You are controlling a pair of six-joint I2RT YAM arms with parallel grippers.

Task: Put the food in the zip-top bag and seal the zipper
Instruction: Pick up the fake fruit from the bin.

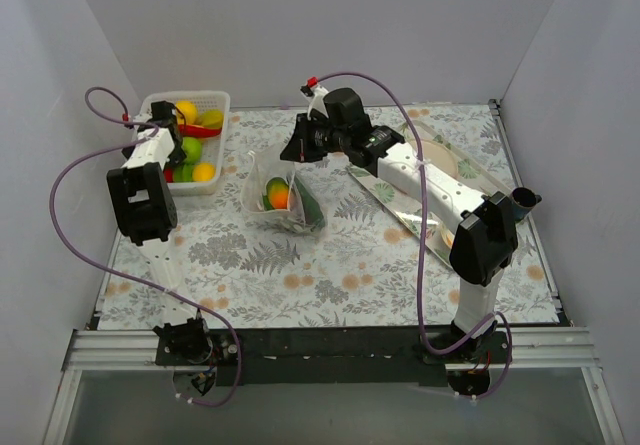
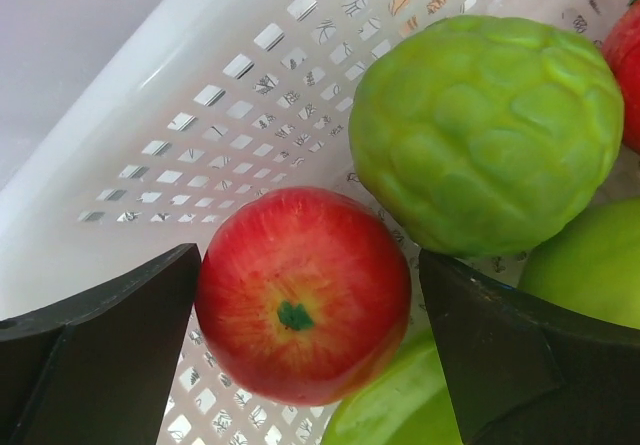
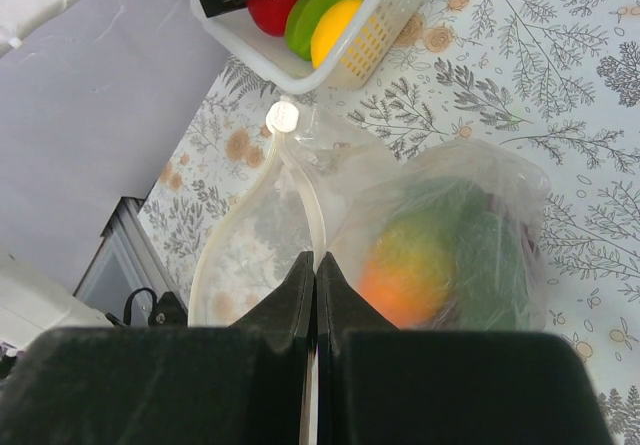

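The clear zip-top bag (image 1: 283, 200) lies mid-table with an orange fruit (image 1: 279, 196) and green food (image 1: 305, 208) inside; they look blurred in the right wrist view (image 3: 410, 275). My right gripper (image 1: 297, 152) (image 3: 316, 257) is shut on the zipper strip (image 3: 300, 180) at the bag's mouth, which gapes open in a loop. My left gripper (image 1: 163, 115) (image 2: 310, 257) is down in the white basket (image 1: 215, 97). It is open, with its jaws on either side of a red apple (image 2: 300, 295). The left finger (image 2: 110, 345) touches the apple.
The basket (image 2: 200, 95) also holds a bumpy green fruit (image 2: 490, 135), smooth green fruits (image 2: 590, 265) and yellow ones (image 1: 186, 111). A shiny tray (image 1: 395, 203) with a beige plate (image 1: 440, 160) lies at right, under the right arm. A dark cup (image 1: 523, 202) stands at the right edge.
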